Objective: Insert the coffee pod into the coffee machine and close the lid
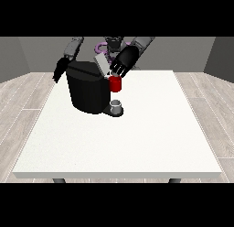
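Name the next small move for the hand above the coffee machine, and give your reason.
Probably close on the red cup: the hand at the view's right is just above it, and the lid stands tilted open.

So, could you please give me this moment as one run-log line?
machine: lid up | hand at view's right: beside lid | hand at view's left: beside machine | grey thing: at machine's base

Plain grey-walled room: wood-plank floor [27,91], white table [137,139], coffee machine [87,91]
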Motion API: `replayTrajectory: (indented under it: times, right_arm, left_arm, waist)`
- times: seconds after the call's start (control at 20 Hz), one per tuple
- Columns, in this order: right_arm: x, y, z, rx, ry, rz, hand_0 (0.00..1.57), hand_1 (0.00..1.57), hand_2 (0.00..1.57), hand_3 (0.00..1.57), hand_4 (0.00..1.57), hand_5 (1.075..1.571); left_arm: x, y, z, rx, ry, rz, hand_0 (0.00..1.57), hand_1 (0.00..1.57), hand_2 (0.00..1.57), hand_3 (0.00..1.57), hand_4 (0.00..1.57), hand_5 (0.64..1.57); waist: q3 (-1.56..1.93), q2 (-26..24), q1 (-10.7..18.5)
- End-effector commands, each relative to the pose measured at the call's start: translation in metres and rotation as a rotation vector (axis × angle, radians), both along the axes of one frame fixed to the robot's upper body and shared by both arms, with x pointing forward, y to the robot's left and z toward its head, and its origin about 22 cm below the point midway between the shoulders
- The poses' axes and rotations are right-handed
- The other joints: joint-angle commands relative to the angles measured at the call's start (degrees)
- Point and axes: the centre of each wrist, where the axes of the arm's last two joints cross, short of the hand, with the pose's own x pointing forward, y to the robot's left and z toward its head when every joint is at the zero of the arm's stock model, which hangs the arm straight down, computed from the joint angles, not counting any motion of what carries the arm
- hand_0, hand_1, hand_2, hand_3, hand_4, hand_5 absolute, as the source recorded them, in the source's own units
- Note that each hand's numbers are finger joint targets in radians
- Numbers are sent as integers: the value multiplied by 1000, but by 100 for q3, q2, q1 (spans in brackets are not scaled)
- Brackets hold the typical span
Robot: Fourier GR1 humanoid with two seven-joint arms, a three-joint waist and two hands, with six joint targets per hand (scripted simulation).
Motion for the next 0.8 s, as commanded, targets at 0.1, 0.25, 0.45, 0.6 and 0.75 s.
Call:
replayTrajectory:
  times: [0.1,0.25,0.45,0.6,0.75]
  right_arm:
    - [1,0,6,4,19,5,0,0,0,0,0,1571]
    - [-3,20,-4,23,25,-30,0,0,0,0,169,1571]
    - [7,1,9,9,-11,-21,0,0,0,0,0,1571]
    - [8,2,23,2,-46,-6,0,0,0,0,104,1571]
    - [14,-11,25,25,-25,-17,0,0,0,0,0,1571]
  left_arm:
    - [2,8,10,4,25,6,1239,1239,1286,1222,429,1571]
    - [4,-7,-11,16,45,-21,1211,1211,1252,1220,432,1571]
    - [4,-12,1,5,-7,-21,1192,1192,1248,1202,420,1571]
    - [2,13,9,6,-34,-13,1166,1166,1233,1193,421,1571]
    - [3,-5,13,12,-37,1,1216,1216,1259,1200,417,1571]
  waist:
    - [0,-26,-83]
    - [0,-144,117]
    - [1,163,-7]
    - [-1,269,-96]
    - [0,201,-81]
